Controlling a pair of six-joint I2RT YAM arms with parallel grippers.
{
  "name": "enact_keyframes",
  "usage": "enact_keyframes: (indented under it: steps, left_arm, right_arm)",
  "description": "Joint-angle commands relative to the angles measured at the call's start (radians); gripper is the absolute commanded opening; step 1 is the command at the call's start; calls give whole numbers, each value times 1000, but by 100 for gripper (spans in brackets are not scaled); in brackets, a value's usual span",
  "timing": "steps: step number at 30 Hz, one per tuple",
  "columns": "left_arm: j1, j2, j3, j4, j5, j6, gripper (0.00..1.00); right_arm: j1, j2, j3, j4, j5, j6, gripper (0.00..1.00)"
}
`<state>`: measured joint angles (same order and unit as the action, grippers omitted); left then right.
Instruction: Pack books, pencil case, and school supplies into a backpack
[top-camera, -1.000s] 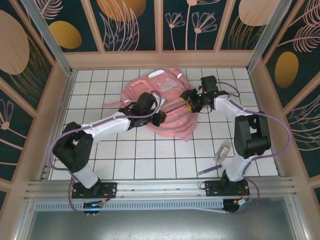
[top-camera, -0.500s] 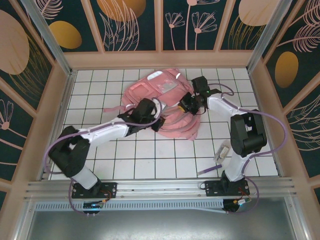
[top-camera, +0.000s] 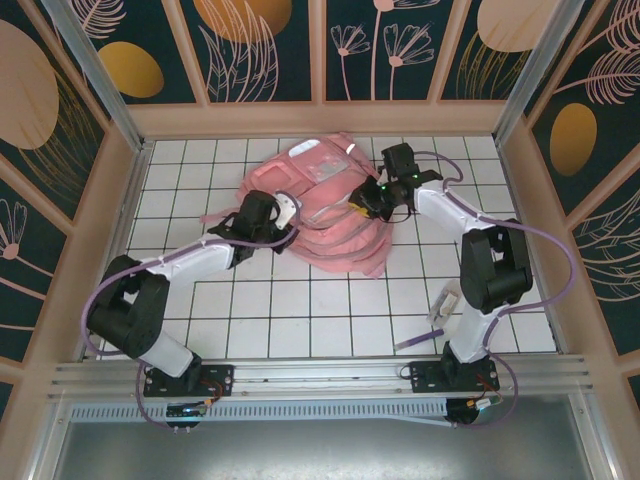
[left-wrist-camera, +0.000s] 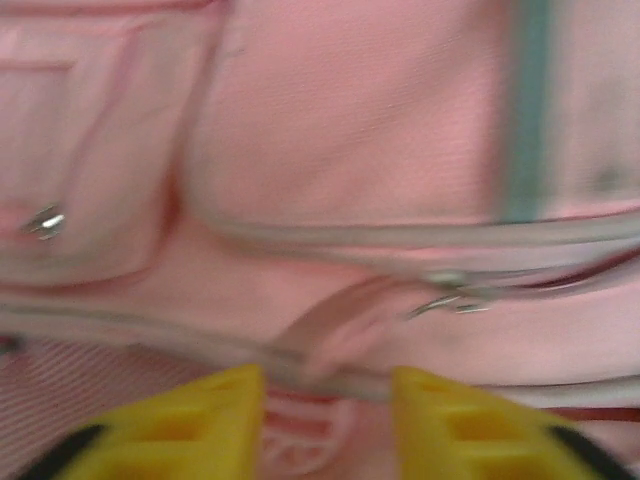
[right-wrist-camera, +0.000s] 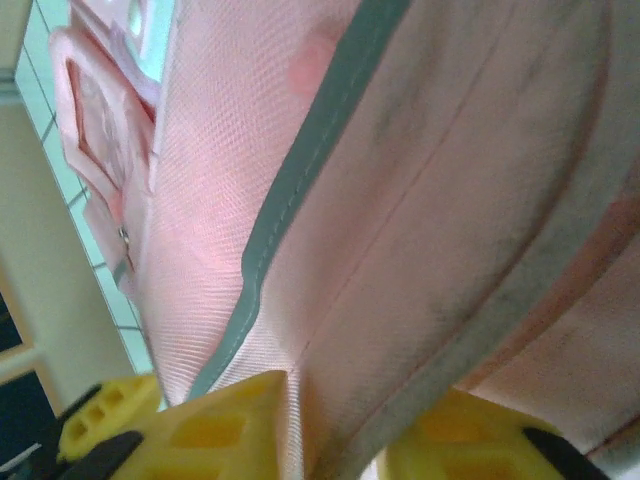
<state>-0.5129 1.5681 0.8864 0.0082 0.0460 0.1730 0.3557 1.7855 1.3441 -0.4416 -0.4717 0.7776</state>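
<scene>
See the backpack (top-camera: 320, 215) slumped on the tabletop (top-camera: 300, 320), far middle, front pockets up. Find the left jaws at its left edge, standing apart over pink fabric and a metal zip pull (left-wrist-camera: 445, 300), gripping nothing. Find the right jaws at its far right side, parted a little, with a fold of piped fabric running down between them; cannot tell, so close up, whether pinched or merely loose there. Spot the pencil case (top-camera: 447, 303) on the near right of the tabletop, just beside the right arm (top-camera: 490, 270), and a purple pen (top-camera: 414, 343) nearer still, both well apart from the backpack.
</scene>
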Motion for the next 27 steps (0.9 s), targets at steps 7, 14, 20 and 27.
enact_keyframes:
  steps: [7, 14, 20, 27]
  left_arm:
    - [-50, -50, 79, -42, 151, 269, 78]
    - [-157, 155, 276, -9, 46, 265, 80]
    - [-172, 258, 340, -72, 152, 347, 81]
    - [-220, 273, 344, -69, 197, 320, 86]
  right_arm:
    - [-49, -177, -7, -85, 524, -215, 49]
    - [-169, -288, -85, -204, 832, -108, 98]
    - [-359, -302, -249, -356, 660, 67, 99]
    - [-480, -329, -416, -270, 493, 25, 99]
